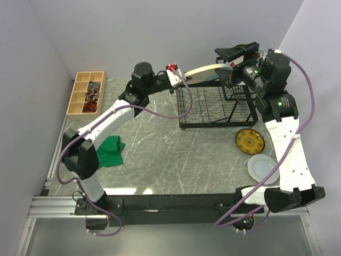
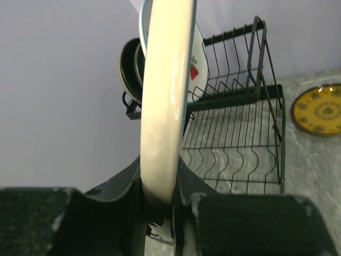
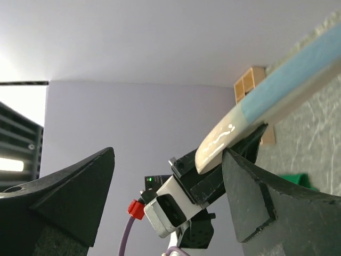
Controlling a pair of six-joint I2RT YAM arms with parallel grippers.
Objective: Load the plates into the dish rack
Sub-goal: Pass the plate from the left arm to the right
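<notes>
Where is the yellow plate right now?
In the top view, the yellow plate lies flat on the table, just in front of the dish rack's right end, with a pale plate nearer the arms' bases.

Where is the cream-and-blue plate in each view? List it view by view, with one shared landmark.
Top external: cream-and-blue plate top centre, just above the dish rack.
Left wrist: plate edge-on, centre, rising from bottom.
Right wrist: plate slanting across upper right.
Shared landmark: left gripper clamping its rim, in all three.
</notes>
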